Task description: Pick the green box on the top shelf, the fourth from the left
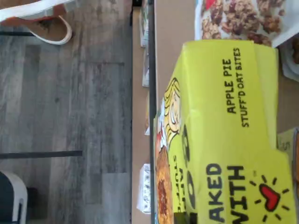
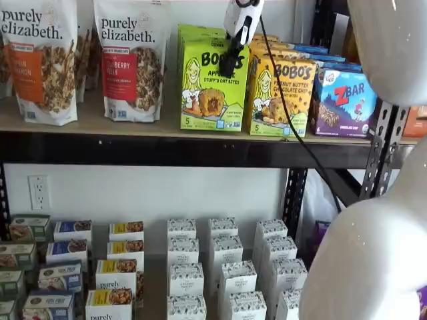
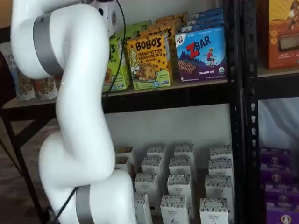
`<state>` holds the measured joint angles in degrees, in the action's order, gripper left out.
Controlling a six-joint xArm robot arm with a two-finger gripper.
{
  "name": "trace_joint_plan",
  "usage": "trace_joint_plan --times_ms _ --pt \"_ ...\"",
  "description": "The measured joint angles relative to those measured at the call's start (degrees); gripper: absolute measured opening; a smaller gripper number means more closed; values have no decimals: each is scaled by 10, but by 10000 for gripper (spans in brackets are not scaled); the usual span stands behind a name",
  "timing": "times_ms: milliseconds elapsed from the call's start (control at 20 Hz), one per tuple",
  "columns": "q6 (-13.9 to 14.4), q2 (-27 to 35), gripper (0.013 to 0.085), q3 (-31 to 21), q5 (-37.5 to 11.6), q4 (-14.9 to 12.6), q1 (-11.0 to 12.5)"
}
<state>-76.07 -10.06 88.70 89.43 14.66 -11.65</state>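
Observation:
The green box (image 2: pixel 210 93) stands at the front of the top shelf (image 2: pixel 100 150), with "Apple Pie Stuff'd Oat Bites" on its face. My gripper (image 2: pixel 229 67) reaches down from above, and its black fingers lie against the upper right of the box's front; it is shut on the box. No gap shows between the fingers. The lower right of the wrist view is filled by the box's lime-green top and front (image 1: pixel 224 130), seen from close above. In a shelf view the box (image 3: pixel 117 70) is partly hidden behind the white arm (image 3: pixel 70 93). The box's base looks level with its neighbours on the board.
An orange-yellow Bobo's box (image 2: pixel 280 97) stands tight against the green box's right side, then a blue ZBar box (image 2: pixel 347 100). Granola bags (image 2: pixel 130 60) stand to its left. Small white cartons (image 2: pixel 223 267) fill the level below. Grey floor (image 1: pixel 70 116) lies beyond the shelf edge.

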Motion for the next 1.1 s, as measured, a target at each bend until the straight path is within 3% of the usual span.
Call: trace_joint_plan --times_ms 700,1100 --pt "7 -41 210 11 78 19 9" --pt "-6 -86 210 -16 109 32 31"
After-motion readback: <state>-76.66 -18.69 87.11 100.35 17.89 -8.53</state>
